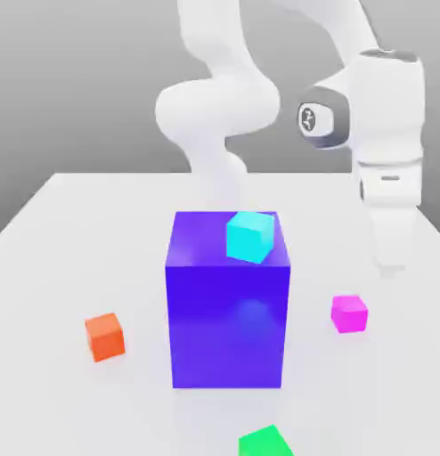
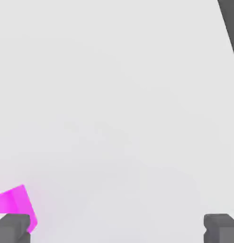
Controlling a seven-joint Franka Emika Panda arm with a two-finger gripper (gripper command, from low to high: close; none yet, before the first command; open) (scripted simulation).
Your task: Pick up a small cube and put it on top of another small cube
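Gripper [image 2: 117, 228] spread, nothing between the fingertips. Pink cube [image 1: 349, 313] on the table [image 1: 81, 223], below and off to one side of it. Next: centre over the cube — turn the fingers to match its faces (it sits skewed) — then descend straight.

One camera stands back, a bit high, and looks across the table [image 1: 81, 267] at the robot arm [image 1: 219, 107]. The hand camera looks down at the table, much closer. Both see the pink cube [image 1: 349, 313].
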